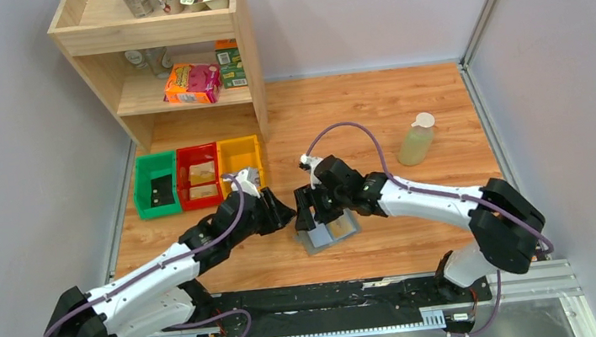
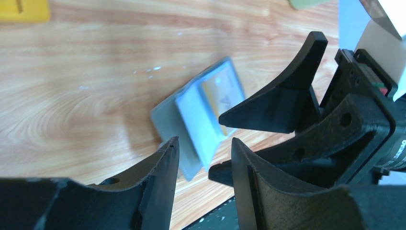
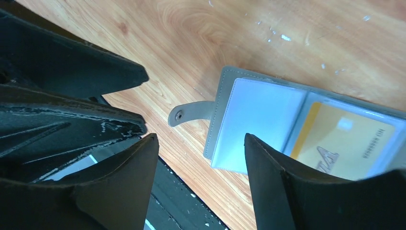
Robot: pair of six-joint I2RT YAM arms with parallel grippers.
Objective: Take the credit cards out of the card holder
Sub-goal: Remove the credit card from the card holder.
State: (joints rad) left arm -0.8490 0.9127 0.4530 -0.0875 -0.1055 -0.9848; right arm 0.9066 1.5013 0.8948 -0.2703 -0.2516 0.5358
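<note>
Early in the task, by the look of it. Done so far: unfolding the card holder (image 1: 329,234), now spread flat with its inside up. Left to do: drawing out the credit card (image 1: 340,228), seen seated in its pocket with no edge past the pocket mouth, as far as can be told. Cannot find any card lying loose on the tabletop (image 1: 373,109) near the holder. Cannot tell whether more cards hide behind the visible one or in the other pocket.

Can place the card holder nearer the arm bases than the yellow bin (image 1: 238,141), off to that bin's right and well apart from it.

Holding nothing in the left gripper (image 1: 286,215): jaws spread, between the yellow bin and the card holder, on the holder's tab side. Likewise nothing in the right gripper (image 3: 200,139): jaws wide, poised over the pale pocket half. It does not touch the holder.

As to looks, from the right wrist view: grey stitched cover, a short closing tab (image 3: 191,113) with a round stud sticking out from one edge, and two pale bluish pockets side by side. In one pocket, a yellow-orange card with faint grey print under a glossy window. Thin and flat throughout, so probably prone to sliding unless pinned while the card is pulled.
</note>
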